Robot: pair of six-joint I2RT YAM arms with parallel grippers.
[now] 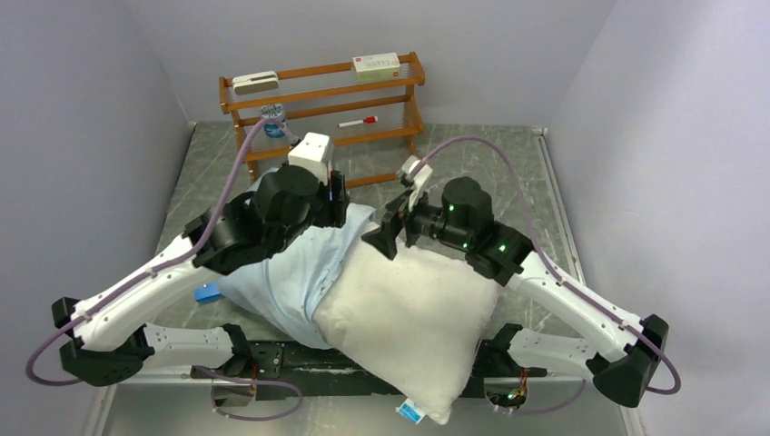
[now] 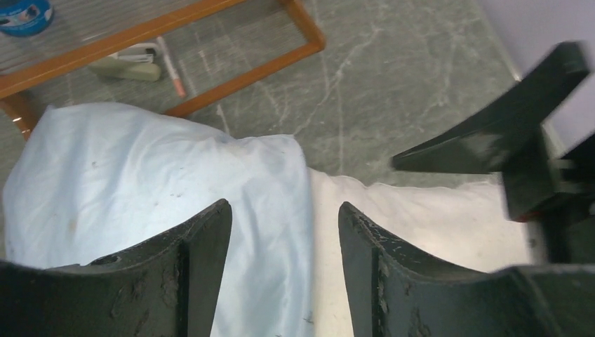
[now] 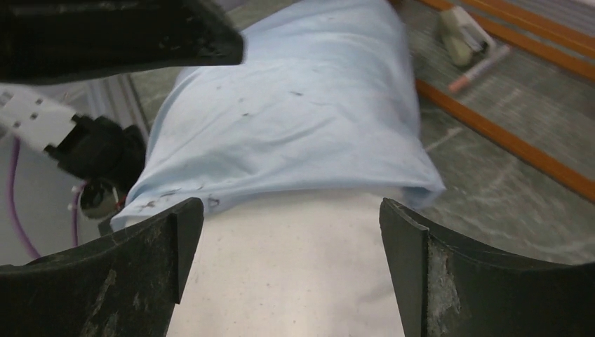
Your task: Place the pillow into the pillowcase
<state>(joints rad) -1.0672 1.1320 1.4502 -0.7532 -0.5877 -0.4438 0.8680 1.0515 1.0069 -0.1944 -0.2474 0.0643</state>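
Note:
The white pillow (image 1: 409, 313) lies slanted across the table's middle, and its near corner hangs over the front edge. The sky-blue pillowcase (image 1: 277, 282) covers its far left end. Its open hem runs across the pillow. My left gripper (image 1: 343, 211) is open just above that hem (image 2: 298, 210), with the pillowcase (image 2: 140, 175) to its left and the pillow (image 2: 421, 217) to its right. My right gripper (image 1: 386, 232) is open and empty over the bare pillow (image 3: 295, 274), facing the pillowcase (image 3: 295, 105). Each gripper shows in the other's wrist view.
A wooden rack (image 1: 322, 91) stands at the back with a white box (image 1: 376, 65), a red marker (image 1: 357, 122) and a small blue-and-white pot (image 1: 272, 116). A bright-blue flat rectangle (image 1: 209, 293) lies left of the pillowcase. Grey walls close both sides.

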